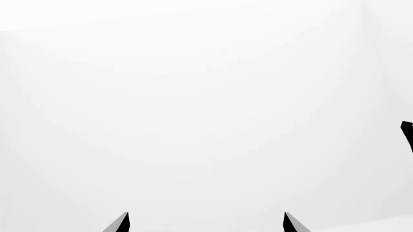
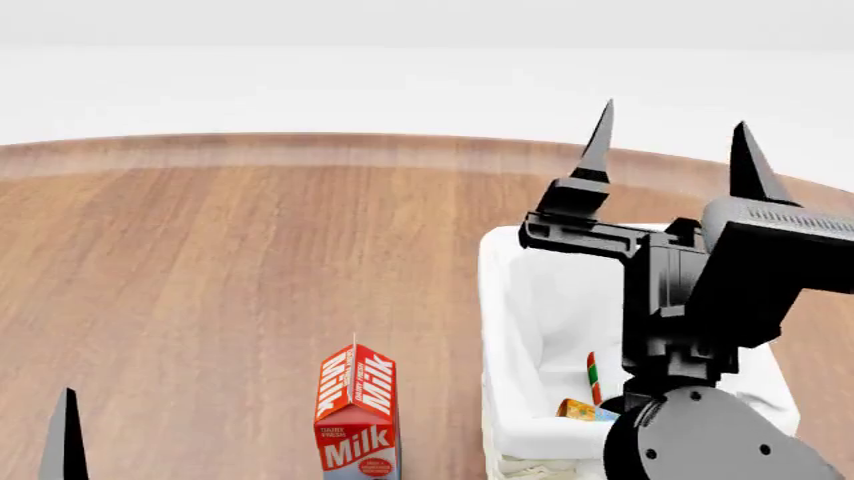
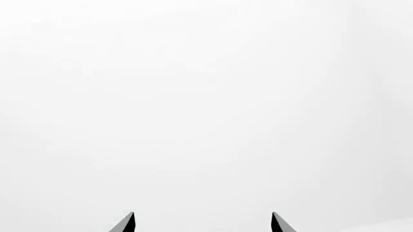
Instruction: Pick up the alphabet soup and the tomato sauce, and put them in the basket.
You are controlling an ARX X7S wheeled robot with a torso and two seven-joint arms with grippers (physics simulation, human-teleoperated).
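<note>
The cream-white basket stands on the wooden table at the right of the head view. Inside it a red and green sliver of the tomato sauce shows, and beside it an orange-yellow bit of the alphabet soup. My right arm hides most of both cans. My right gripper is raised above the basket's far end, fingers pointing up, open and empty; in the right wrist view the right gripper faces only white. My left gripper is open and empty too; one of its fingertips shows at the lower left.
A red and white milk carton stands upright just left of the basket. The round wooden table stretches away to the left and back. A dark sliver shows at the edge of the left wrist view.
</note>
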